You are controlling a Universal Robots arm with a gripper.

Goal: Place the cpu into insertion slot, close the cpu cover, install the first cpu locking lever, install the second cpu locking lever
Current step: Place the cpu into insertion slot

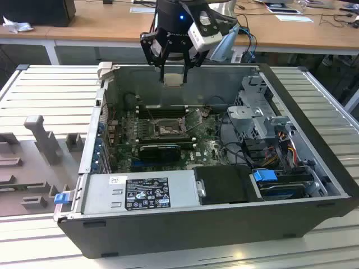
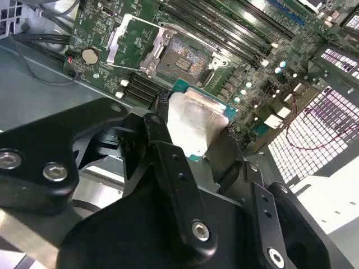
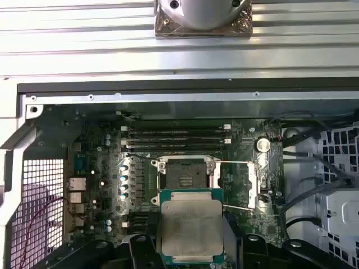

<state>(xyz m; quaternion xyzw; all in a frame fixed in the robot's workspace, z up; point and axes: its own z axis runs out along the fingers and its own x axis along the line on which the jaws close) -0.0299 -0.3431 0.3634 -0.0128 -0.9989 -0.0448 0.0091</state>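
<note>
The gripper (image 1: 174, 77) is clamped on the one cpu (image 3: 192, 230), held well apart from the one open insertion slot (image 3: 186, 172).

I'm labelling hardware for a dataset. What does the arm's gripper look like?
The gripper is black, with hinged linkage fingers joined by silver pins, and white lettering on its body. A blue light glows on the wrist above, and a white-and-grey camera box is mounted beside it.
</note>
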